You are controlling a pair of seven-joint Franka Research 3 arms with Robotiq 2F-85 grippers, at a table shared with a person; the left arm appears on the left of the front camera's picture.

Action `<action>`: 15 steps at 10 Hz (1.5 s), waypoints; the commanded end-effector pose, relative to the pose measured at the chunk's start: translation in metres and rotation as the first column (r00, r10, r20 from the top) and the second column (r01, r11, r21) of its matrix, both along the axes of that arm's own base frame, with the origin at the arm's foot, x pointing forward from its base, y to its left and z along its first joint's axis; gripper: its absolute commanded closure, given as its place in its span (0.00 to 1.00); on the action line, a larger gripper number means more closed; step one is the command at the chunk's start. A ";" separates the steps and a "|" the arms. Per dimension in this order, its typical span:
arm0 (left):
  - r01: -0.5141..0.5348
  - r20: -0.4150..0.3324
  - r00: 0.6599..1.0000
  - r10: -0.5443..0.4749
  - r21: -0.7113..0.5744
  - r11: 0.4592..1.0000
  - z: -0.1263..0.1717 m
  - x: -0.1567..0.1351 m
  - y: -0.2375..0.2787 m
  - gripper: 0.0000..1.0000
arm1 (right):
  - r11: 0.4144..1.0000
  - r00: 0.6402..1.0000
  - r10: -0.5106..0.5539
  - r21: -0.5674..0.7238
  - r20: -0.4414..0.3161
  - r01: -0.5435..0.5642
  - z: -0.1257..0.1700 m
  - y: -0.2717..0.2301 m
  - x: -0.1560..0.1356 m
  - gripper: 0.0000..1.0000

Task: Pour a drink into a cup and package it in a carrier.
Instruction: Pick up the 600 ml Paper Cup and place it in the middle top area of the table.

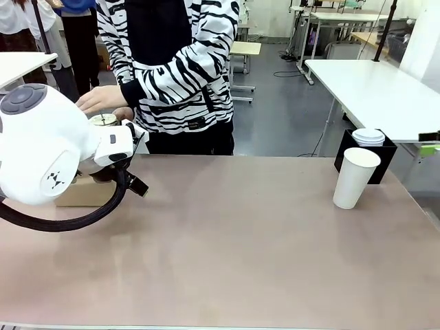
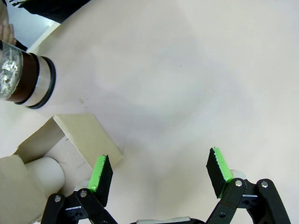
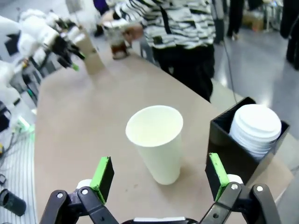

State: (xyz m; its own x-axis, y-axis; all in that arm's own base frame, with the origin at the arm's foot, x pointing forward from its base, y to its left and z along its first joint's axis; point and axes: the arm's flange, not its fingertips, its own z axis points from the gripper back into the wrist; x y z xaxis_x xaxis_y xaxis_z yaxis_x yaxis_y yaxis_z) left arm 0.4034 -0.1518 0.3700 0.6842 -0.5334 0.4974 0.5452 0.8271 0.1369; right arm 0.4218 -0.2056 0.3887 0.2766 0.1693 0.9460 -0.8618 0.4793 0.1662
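Note:
The drink shows dark brown through a glass jug [image 2: 28,79] with a metal lid at the table's far left; a person's hand [image 1: 103,100] rests on the jug [image 1: 104,121]. The brown cardboard carrier [image 1: 86,194] sits in front of it, and also under my left gripper's left finger [image 2: 100,173] as the carrier [image 2: 79,135]. My left gripper [image 2: 160,172] stands open above bare table beside the carrier, holding nothing. An empty white paper cup [image 1: 355,177] stands upright at the right. My right gripper [image 3: 160,179] is open, a little short of the cup [image 3: 156,140].
A black open-topped box [image 1: 379,159] with a stack of white lids [image 3: 256,128] stands just behind the cup at the table's far right edge. The person in a striped top [image 1: 172,69] stands at the far side. My left arm [image 1: 41,148] covers part of the carrier.

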 end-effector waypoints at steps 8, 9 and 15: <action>0.001 0.000 1.000 -0.001 -0.002 1.000 0.000 0.000 0.000 0.00 | 0.986 0.989 0.030 0.159 0.148 -0.054 -0.096 0.027 0.005 0.00; 0.001 0.000 1.000 -0.001 -0.002 1.000 0.000 0.000 0.000 0.00 | 0.986 0.989 0.030 0.159 0.148 -0.054 -0.096 0.027 0.005 0.00; 0.001 0.000 1.000 -0.001 -0.002 1.000 0.000 0.000 0.000 0.00 | 0.980 0.977 0.017 0.191 0.213 -0.059 -0.139 0.069 0.020 0.00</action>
State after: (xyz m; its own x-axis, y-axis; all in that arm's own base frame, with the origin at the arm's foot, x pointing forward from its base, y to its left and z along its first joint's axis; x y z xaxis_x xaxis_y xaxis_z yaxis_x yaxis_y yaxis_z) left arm 0.4034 -0.1519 0.3700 0.6841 -0.5336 0.4973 0.5454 0.8269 0.1370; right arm 0.4418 -0.1450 0.2509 0.1174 -0.0218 0.9929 -0.9040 0.4115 0.1159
